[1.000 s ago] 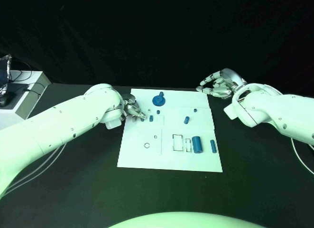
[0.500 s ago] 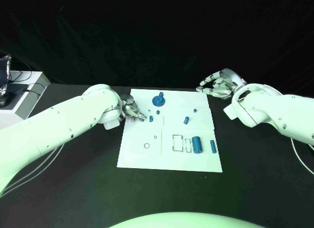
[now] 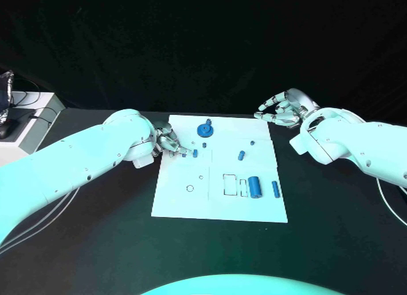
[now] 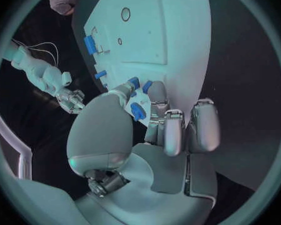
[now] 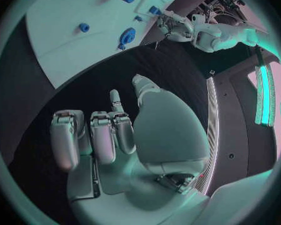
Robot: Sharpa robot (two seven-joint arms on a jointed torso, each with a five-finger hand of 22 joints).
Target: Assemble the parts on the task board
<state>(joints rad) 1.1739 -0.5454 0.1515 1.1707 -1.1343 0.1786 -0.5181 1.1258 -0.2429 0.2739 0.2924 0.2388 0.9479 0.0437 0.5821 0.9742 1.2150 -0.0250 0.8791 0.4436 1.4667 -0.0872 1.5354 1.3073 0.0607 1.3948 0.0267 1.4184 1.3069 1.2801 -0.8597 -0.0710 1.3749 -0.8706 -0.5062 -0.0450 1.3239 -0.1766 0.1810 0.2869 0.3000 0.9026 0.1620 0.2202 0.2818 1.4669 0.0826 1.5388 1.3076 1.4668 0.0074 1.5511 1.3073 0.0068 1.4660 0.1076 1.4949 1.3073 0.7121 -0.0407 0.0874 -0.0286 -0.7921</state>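
Observation:
The white task board [image 3: 221, 203] lies in the middle of the black table. My left hand [image 3: 168, 141] hovers over the board's far left edge and holds nothing between thumb and finger. Just beyond its fingertips stand two short blue pegs [image 3: 195, 153], with a blue gear [image 3: 205, 129] behind them. A large blue cylinder [image 3: 254, 184] and a thinner one [image 3: 275, 188] lie on the board's right side, beside a rectangular slot. My right hand [image 3: 281, 109] hangs off the board's far right corner, fingers loosely curved, holding nothing.
A white box [image 3: 31, 117] with cables and dark gear stands at the table's far left. Two more small blue parts [image 3: 241, 155] sit mid-board. A small round hole [image 3: 190, 188] marks the board's left half. Black table surrounds the board.
My left hand has barely moved. The right hand has not moved.

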